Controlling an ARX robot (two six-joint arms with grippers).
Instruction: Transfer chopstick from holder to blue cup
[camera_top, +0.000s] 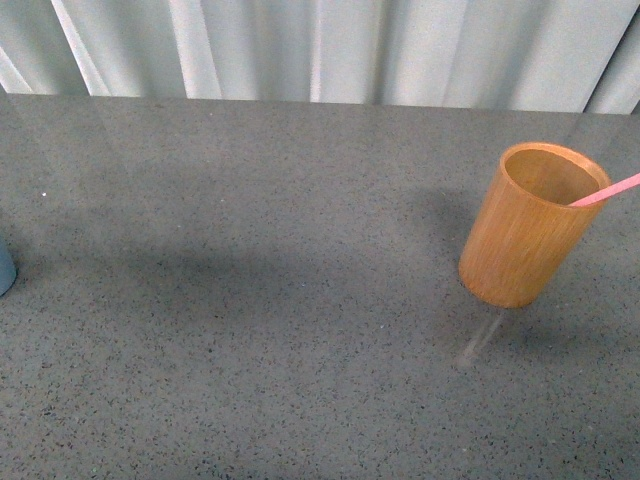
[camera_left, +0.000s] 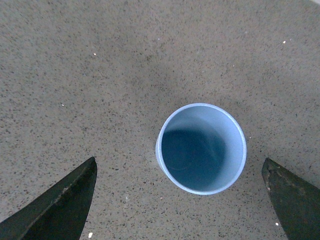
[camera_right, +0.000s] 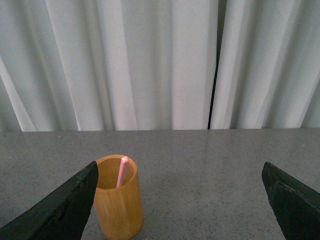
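My left gripper points at a slant down at the grey table, its two dark fingers spread wide with nothing between them but air. Under it stands the blue cup, upright, and I look right into its open mouth (blue walls, a darker floor). The cup lies between my fingers, nearer one than the other, and touches neither.

My right gripper is held level, aimed across the table toward the pale curtain at the far side. These fingers are also wide apart and hold nothing. The holder stands on the table ahead of them, off toward one finger and not centred in the gap. The chopstick is inside it, its paler rounded end rising just above the rim.

From the front view, the holder stands at the right of the table. The chopstick leans on the holder's right rim and slants out past the picture's edge. The blue cup shows only as a sliver at the far left, well apart from the holder.
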